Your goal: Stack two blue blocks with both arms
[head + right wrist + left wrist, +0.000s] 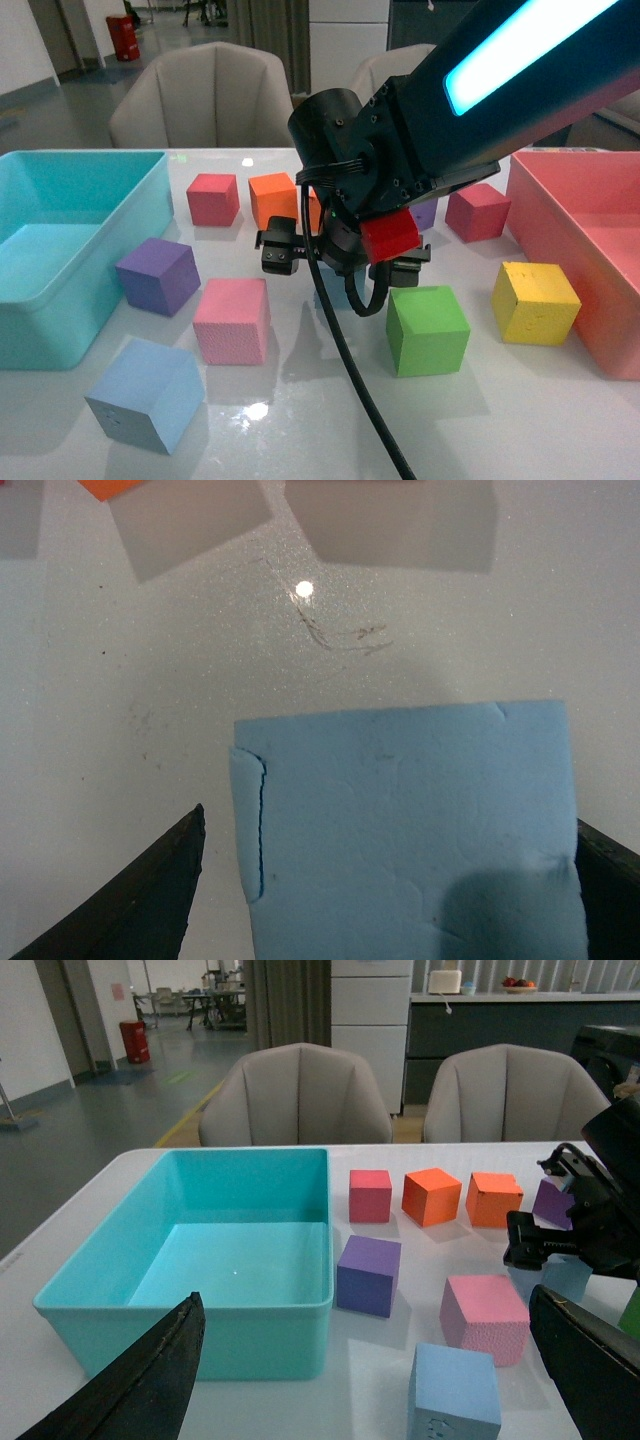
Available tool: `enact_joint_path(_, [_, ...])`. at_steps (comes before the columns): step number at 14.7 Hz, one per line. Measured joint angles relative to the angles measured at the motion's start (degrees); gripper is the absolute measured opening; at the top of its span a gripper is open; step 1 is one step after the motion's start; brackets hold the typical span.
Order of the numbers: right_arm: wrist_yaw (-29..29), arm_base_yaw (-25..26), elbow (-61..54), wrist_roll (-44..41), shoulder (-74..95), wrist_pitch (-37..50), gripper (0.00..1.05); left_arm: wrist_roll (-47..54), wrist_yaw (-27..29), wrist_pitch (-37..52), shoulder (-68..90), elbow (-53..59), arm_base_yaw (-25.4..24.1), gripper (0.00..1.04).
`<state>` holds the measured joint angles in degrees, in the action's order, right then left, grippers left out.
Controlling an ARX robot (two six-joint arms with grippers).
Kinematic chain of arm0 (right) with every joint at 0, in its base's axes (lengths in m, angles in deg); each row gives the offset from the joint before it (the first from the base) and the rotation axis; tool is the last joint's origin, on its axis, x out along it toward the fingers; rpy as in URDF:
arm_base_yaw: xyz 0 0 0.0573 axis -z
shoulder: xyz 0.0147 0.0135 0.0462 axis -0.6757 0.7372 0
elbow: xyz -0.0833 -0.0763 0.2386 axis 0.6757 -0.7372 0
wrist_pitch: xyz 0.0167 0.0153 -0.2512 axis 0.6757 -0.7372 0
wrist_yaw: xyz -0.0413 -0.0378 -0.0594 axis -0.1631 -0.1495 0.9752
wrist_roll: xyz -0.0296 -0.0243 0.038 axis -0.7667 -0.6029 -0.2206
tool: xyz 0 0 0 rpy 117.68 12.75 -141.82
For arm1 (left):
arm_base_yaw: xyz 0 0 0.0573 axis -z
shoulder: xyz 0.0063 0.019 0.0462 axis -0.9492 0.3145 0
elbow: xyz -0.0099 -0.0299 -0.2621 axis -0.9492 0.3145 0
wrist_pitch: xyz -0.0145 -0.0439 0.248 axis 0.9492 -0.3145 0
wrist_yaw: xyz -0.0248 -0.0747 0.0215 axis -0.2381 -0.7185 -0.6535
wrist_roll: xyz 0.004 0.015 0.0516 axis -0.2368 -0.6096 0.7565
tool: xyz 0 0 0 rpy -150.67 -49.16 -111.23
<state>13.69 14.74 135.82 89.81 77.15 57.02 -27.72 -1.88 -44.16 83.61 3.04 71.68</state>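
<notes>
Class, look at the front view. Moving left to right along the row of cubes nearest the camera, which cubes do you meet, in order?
Pale blue cube → pink cube → green cube → yellow cube.

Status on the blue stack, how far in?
Done: nothing stacked yet. The middle blue block and the near blue block sit apart on the table.
In hand: the right gripper straddles the middle blue block, jaws open, with a gap showing on one side. The left gripper is open and empty.
Left: grasp, lift, set one block on the other.
</notes>
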Motion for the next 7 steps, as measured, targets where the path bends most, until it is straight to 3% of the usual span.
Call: enact_joint_path(7, [1.0, 0.2, -9.2, -0.2, -11.8, 4.5, 0.98, 0.0, 0.0, 0.0, 0.0, 0.0, 0.0, 0.98])
